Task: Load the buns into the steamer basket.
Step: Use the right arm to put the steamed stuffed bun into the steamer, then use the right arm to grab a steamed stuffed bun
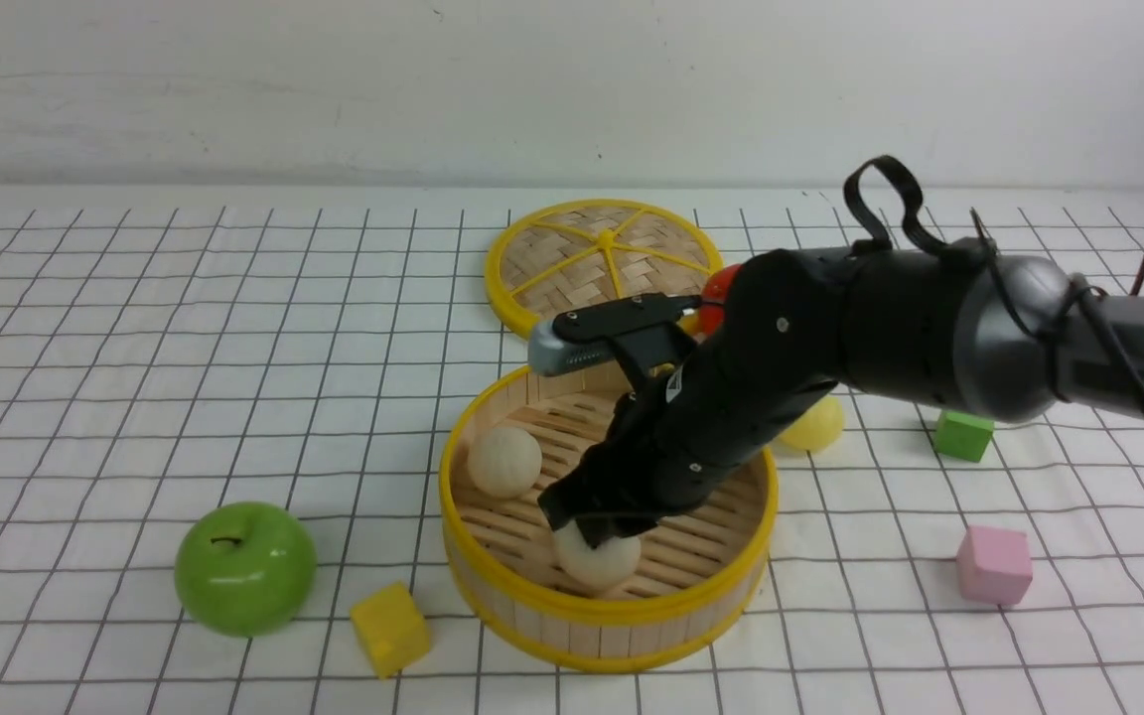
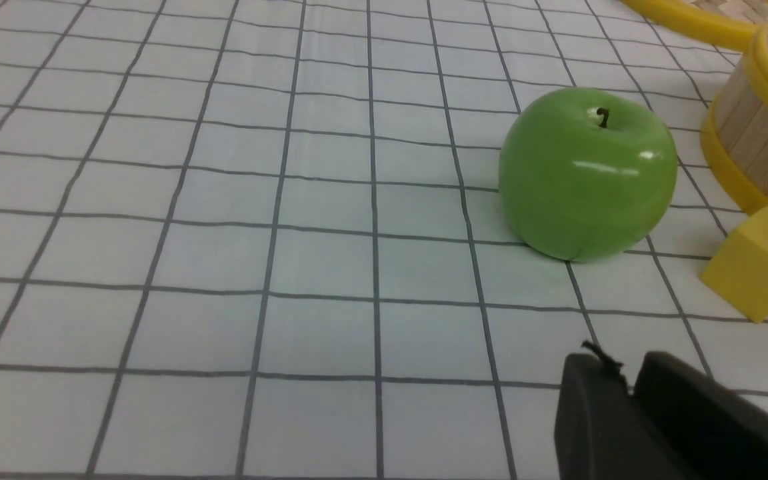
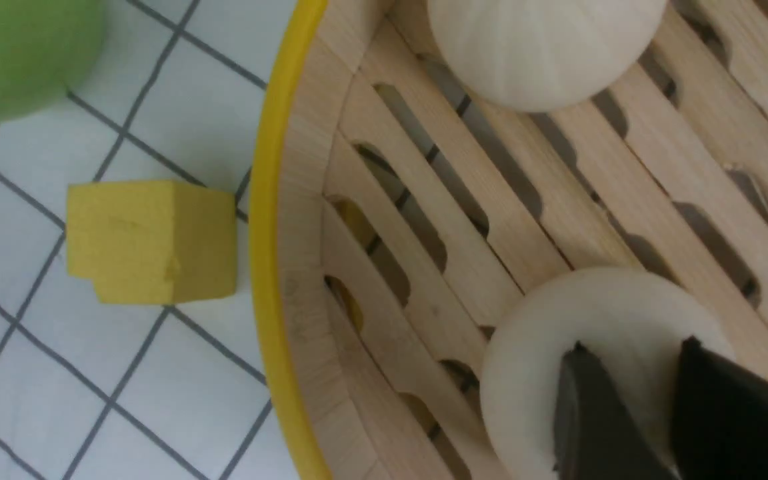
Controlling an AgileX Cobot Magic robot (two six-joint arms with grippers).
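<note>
My right gripper (image 1: pixel 594 528) hung over the basket's (image 1: pixel 612 608) six-o'clock bun (image 1: pixel 604 568); another bun (image 1: pixel 503 461) sat at ten. The right gripper was partly open, and my left gripper (image 2: pixel 629 393) was mostly shut.

The wide round bamboo steamer basket (image 1: pixel 532 621), yellow-rimmed with a slatted floor, sits upright before me. One matte cream-beige bun (image 1: pixel 503 461) lies inside by its left wall. A second cream-beige bun (image 1: pixel 600 566) rests near the front wall under my right hand (image 1: pixel 587 536). The pale yellow bun (image 1: pixel 815 425) lies outside, just beside the basket's right rear.
</note>
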